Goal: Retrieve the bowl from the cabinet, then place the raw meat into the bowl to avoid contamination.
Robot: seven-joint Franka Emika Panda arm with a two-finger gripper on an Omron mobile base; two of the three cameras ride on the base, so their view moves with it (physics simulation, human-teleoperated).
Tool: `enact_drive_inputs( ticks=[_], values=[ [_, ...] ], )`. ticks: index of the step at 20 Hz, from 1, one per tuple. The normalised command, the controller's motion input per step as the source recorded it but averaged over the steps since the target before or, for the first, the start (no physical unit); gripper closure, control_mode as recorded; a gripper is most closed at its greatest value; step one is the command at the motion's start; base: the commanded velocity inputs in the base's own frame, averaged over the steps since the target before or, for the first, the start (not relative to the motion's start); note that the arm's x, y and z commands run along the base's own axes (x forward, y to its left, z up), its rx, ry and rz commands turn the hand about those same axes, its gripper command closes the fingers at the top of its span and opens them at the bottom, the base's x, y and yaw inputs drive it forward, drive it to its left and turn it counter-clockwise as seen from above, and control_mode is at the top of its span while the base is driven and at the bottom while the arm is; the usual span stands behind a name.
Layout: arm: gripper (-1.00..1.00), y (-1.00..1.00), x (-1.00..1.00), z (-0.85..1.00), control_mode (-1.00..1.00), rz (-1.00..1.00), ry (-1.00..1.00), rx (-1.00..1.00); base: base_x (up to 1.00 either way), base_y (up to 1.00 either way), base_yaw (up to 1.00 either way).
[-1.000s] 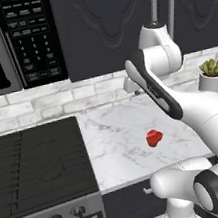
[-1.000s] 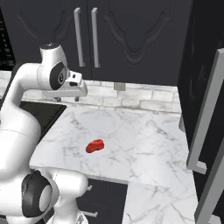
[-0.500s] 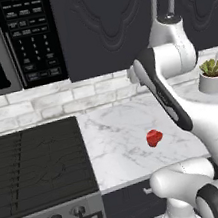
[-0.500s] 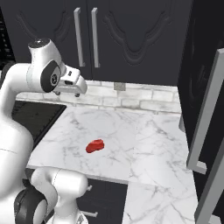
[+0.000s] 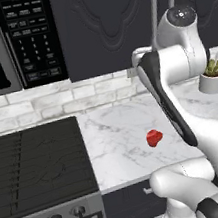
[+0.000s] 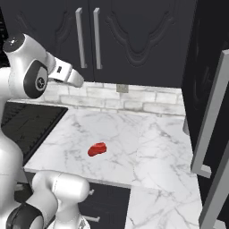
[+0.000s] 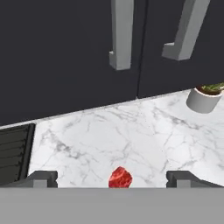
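First step in hand: getting to the cabinet [image 6: 129, 40], both doors shut, so no bowl to be seen; presumably inside, though nothing confirms it. Gripper [image 7: 111, 178] spread wide and empty, its two dark fingertips [image 7: 43, 178] far apart at the bottom of the hand view, raised above the counter [image 6: 147, 143] and facing the lower ends of the two handles [image 7: 120, 35]; not touching either. Next move, by judgement: rise and close in on one bar, line the spread fingers either side of it, clamp, then pull outward along the door's swing; hard to say from here which door hides the bowl, so either handle may serve.

Meat [image 5: 154, 137] on the counter, alone in the open marble, well apart from the stove [image 5: 37, 164] on one side and the pot [image 5: 211, 80] on the other; small, lumpy, glossy red, irregular in outline; likely soft and slippery under a pinch.

Cabinet dark charcoal, matte, with carved curving panels; handles long, straight, silver bars standing off the doors on short posts, squared in section. Counter white marble with grey veining, smooth and polished; pale brick backsplash behind. Pot small, white, round, with a green plant. Microwave [image 5: 13, 41] black, keypad on its right.
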Motion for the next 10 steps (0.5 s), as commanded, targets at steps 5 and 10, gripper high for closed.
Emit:
enact_drive_inputs(
  ticks=[5,10],
  values=[
    [-1.00,-0.23,-0.21,0.65,-1.00,-0.08,-0.27,0.03,0.00,0.00,0.00],
    [-1.00,-0.08,-0.01,0.43,-1.00,0.05,-0.20,-0.01,0.00,0.00,0.00]
  ],
)
